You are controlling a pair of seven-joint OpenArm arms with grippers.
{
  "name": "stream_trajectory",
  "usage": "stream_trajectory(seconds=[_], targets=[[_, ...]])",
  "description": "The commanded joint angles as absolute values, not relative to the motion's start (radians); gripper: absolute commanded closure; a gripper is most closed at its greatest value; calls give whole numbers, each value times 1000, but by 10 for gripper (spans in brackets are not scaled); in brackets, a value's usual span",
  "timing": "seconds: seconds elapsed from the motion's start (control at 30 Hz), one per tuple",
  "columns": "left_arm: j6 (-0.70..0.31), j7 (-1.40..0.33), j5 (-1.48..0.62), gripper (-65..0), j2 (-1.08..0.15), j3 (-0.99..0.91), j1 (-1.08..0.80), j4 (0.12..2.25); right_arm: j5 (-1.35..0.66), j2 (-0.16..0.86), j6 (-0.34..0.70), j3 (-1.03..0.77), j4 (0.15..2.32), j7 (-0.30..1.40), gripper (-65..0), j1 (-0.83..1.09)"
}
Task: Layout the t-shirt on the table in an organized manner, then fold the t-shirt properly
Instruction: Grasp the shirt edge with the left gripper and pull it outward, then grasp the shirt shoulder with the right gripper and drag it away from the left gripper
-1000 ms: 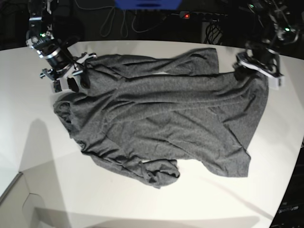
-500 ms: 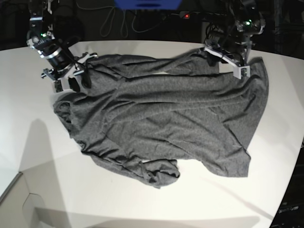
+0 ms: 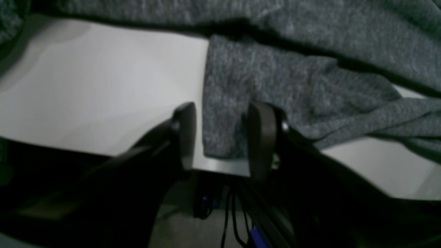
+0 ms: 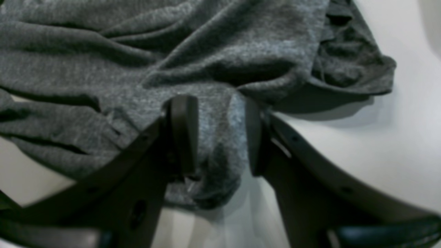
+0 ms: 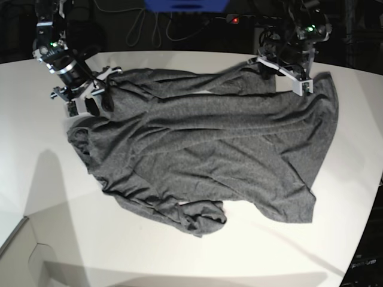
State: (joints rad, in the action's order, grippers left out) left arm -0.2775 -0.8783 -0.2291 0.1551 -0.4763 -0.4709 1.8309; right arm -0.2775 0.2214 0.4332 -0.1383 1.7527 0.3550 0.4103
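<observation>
The dark grey t-shirt (image 5: 203, 149) lies spread but wrinkled across the white table (image 5: 48, 179), with a bunched lump at its near edge. My left gripper (image 5: 284, 76) sits at the shirt's far edge, right of centre. In the left wrist view its jaws (image 3: 222, 137) stand apart, with a flap of the t-shirt (image 3: 310, 51) lying between them at the table's (image 3: 103, 86) edge. My right gripper (image 5: 87, 101) hovers above the shirt's far left corner. There, too, the jaws (image 4: 217, 137) stand apart, over a ridge of the t-shirt (image 4: 172, 51) on the table (image 4: 396, 137).
Beyond the table's far edge is a dark area with cables, a power strip with a red light (image 5: 235, 20) and a blue object (image 5: 185, 5). The table's curved edge (image 5: 365, 227) runs down the right side. A pale panel (image 5: 24, 257) sits at the lower left.
My left gripper swung from the shirt's far right corner leftward to the far edge, then nearly stopped. The right arm and the shirt have not moved.
</observation>
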Motion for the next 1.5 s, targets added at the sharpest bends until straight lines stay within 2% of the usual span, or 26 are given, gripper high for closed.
stream_trajectory(seconds=[0.0, 0.07, 0.1, 0.13, 0.2, 0.5, 0.73, 0.97, 1.17, 1.47], targets=[[-278, -906, -225, -241, 157, -473, -487, 1825, -292, 232, 440, -143, 1770, 331, -237, 398], [-285, -908, -226, -216, 143, -472, -489, 1816, -292, 232, 440, -143, 1770, 331, -237, 398], [-286, -909, -231, -180, 142, -472, -489, 1810, -292, 232, 440, -143, 1770, 331, -237, 397], [-288, -909, -231, -136, 140, -472, -490, 1807, -292, 232, 440, -143, 1770, 331, -237, 397], [-289, -909, -232, -2, 140, -475, -504, 1810, -292, 232, 440, -143, 1770, 331, -237, 395], [-291, -935, -257, 0, 114, -473, -527, 2008, -292, 229, 440, -140, 1768, 331, -237, 392], [-282, -1110, -455, 0, 62, -483, -489, 2026, -292, 228, 440, -139, 1765, 331, -237, 380], [-278, -1132, -727, 0, -2, -475, -509, 2026, -292, 228, 440, -140, 1764, 331, -237, 378], [-278, -1121, -753, 0, -18, -484, -579, 2025, -292, 226, 440, -142, 1764, 331, -237, 374], [-289, -1130, -780, 0, -33, -690, -622, 2026, -292, 226, 440, -137, 1764, 331, -237, 374]])
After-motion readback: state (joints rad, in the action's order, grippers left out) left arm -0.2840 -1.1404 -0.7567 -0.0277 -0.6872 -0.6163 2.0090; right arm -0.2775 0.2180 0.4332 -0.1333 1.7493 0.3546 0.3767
